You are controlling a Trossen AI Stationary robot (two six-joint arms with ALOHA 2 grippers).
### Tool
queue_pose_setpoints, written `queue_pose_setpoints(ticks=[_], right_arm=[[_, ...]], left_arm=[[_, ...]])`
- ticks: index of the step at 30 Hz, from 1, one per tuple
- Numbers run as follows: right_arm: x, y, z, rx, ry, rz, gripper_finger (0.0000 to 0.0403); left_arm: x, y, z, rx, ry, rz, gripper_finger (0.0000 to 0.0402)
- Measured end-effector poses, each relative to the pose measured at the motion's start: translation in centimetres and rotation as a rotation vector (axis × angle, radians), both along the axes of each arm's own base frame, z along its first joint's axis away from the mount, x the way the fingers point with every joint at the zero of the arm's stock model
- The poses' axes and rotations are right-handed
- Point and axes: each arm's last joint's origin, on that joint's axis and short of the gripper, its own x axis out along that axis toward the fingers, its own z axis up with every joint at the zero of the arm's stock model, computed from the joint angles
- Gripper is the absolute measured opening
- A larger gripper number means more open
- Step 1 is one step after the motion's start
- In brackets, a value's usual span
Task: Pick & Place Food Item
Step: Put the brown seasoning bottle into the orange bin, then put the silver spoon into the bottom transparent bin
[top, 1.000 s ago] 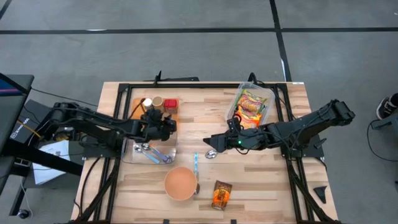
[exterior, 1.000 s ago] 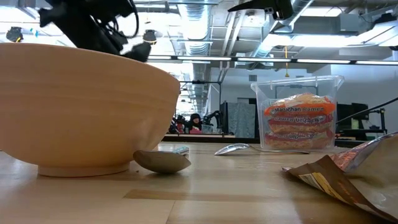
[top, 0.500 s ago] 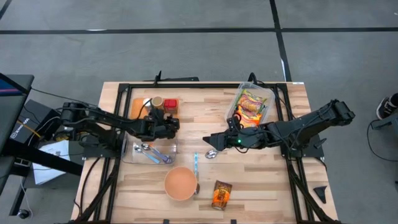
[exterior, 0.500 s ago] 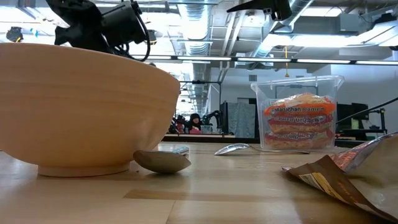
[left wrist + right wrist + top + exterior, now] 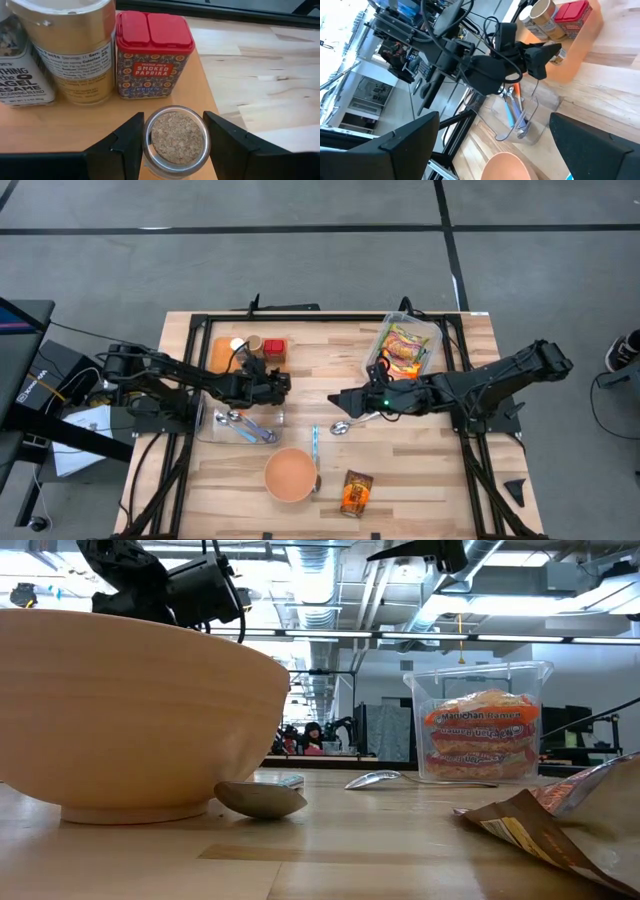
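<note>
My left gripper [image 5: 284, 385] is shut on a small glass jar with a cork lid [image 5: 176, 142]. It is over the near right corner of the orange tray [image 5: 60, 125] at the table's far left. On that tray stand a red smoked paprika tin [image 5: 154, 55], a gold-lidded jar [image 5: 70, 45] and a bagel sesame jar [image 5: 20, 70]. My right gripper [image 5: 335, 398] hangs open above the table's middle, holding nothing and facing the left arm. My left gripper pinches the jar between its two fingers, at the glass sides just under the cork lid [image 5: 148, 145]. The fingers [image 5: 127, 137] come slanting down from the table's left. The jar stands upright, cork up. I cannot tell whether its base rests on the tray.
A clear box of utensils [image 5: 240, 425] sits just near of the tray. A tan bowl [image 5: 291, 474], a spoon [image 5: 341, 426] and a brown packet [image 5: 356, 492] lie toward the near edge. A clear container of noodle packets [image 5: 403, 350] stands at the far right.
My left gripper has come down with the jar, staying shut on it. It now sits lower, over the tray's near right corner.
</note>
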Motion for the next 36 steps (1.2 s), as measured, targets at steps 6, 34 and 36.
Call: queue_pose_setpoints(ticks=[6,34,36], right_arm=[[0.0,0.0,0.0,-0.002,0.000,0.000,0.0372],[0.1,0.1,0.2,-0.020,-0.010,0.027,0.0372],[0.0,0.3,-0.1,-0.037,0.019,0.057,0.0372]], left_arm=[[0.0,0.2,0.0,-0.001,-0.001,0.007,0.0185],[-0.3,-0.6,7.1,0.065,-0.296,-0.197,0.0193],[-0.6,-1.0,8.8,0.089,-0.319,-0.351,0.0188]])
